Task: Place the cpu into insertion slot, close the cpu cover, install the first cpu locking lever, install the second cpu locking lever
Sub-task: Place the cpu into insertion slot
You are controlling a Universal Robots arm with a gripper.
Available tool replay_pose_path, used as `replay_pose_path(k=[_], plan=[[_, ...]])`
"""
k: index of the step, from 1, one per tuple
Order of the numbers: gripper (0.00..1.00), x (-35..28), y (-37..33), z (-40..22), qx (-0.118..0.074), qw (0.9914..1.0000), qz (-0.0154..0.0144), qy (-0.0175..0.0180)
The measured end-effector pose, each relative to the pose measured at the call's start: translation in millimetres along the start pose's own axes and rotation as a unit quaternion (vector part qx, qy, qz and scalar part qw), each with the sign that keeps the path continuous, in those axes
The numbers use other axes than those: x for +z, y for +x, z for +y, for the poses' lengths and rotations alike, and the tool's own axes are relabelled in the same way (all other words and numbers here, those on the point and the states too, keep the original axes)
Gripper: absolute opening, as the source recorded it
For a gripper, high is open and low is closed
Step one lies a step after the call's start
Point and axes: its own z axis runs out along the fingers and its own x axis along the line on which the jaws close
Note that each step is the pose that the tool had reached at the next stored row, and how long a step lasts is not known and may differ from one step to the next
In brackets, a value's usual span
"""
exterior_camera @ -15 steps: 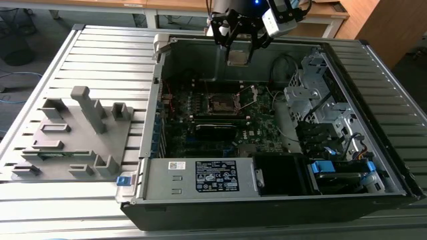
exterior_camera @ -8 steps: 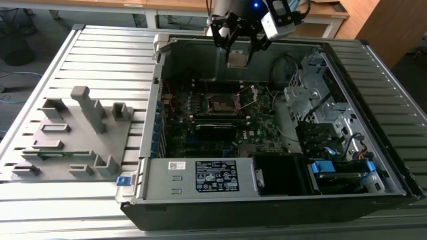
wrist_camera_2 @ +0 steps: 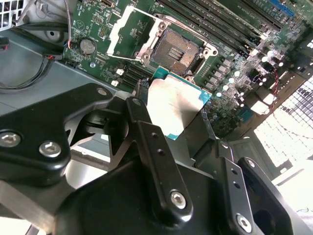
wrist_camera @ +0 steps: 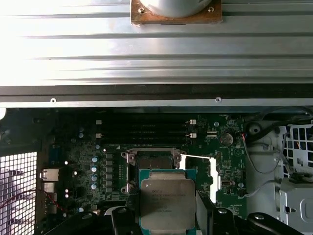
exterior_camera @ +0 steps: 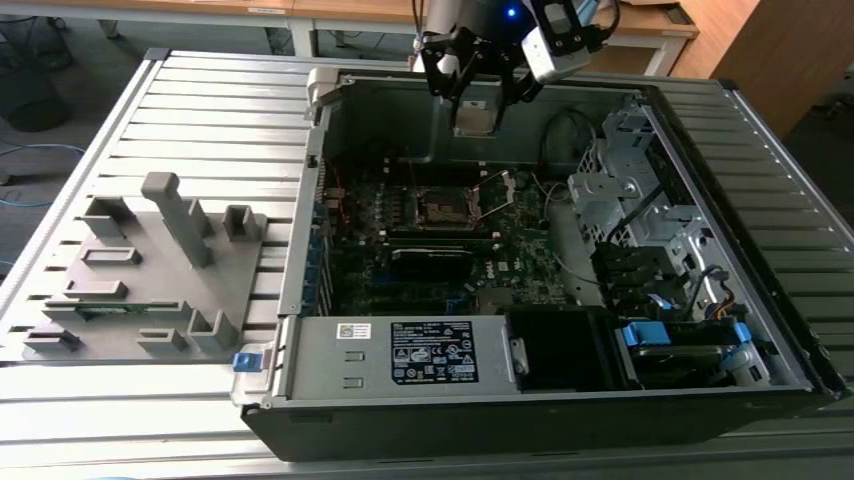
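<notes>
Hand (exterior_camera: 475,112) pinches the cpu (exterior_camera: 475,120) by two opposite edges, fingers pressed onto it. The chip is held in the air over the open computer case (exterior_camera: 561,300), up near the case's far wall in the exterior view. Cpu not seated: it hangs well above the motherboard (exterior_camera: 400,270), apart from the insertion slot (exterior_camera: 441,205).

In the second wrist view the cpu (wrist_camera_2: 177,104) shows a silvery face with a teal edge, clamped between the black fingers (wrist_camera_2: 146,142) of the hand (wrist_camera_2: 176,115). The insertion slot (wrist_camera_2: 178,49) lies beyond it, dark centre exposed. The cpu cover (wrist_camera_2: 128,30) is swung open, tilted up off the slot at one side.

In the first wrist view the cpu (wrist_camera: 167,200) sits in front of the insertion slot (wrist_camera: 149,159) and hides part of it. The cpu cover (wrist_camera: 212,171) stands open just beside the slot, with the long black memory slots (wrist_camera: 142,129) past it.

Exterior view — cpu cover (exterior_camera: 497,190) is raised on the exterior view's right of the slot. The case rests on a slatted metal counter (exterior_camera: 200,110). A grey plastic fixture (exterior_camera: 147,270) lies on the counter — on the exterior view's left of the case.
</notes>
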Motion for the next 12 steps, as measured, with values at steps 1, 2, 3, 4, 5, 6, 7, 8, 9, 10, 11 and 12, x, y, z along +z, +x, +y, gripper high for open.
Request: replay_pose_path(k=[1, 2, 3, 4, 5, 6, 7, 8, 9, 10, 11, 12], plan=[[0.54, 0.0, 0.0, 0.0, 0.0, 1.0, 0.0, 0.0], [0.54, 0.0, 0.0, 0.0, 0.0, 1.0, 0.0, 0.0], [0.54, 0.1, 0.0, 0.0, 0.001, 1.0, -0.0001, 0.0], [0.54, 0.2, 0.0, 0.0, 0.004, 0.99999, -0.0003, 0.0], [0.54, 0.4, 0.0, 0.0, 0.01, 0.99994, -0.0009, -0.0002], [0.54, 0.7, 0.0, -0.1, 0.019, 0.99981, -0.0017, -0.0004], [0.54, 1.0, 0.0, -0.1, 0.028, 0.99959, -0.0025, -0.0006], [0.54, 1.3, 0.0, -0.1, 0.037, 0.9993, -0.0032, -0.0007], [0.54, 1.7, 0.0, -0.1, 0.046, 0.99892, -0.004, -0.0009], [0.54, 2.1, 0.0, -0.2, 0.055, 0.99846, -0.0048, -0.0011], [0.54, 2.6, -0.1, -0.2, 0.064, 0.99791, -0.0056, -0.0013], [0.54, 2.9, -0.1, -0.3, 0.073, 0.9973, -0.0063, -0.0014]])
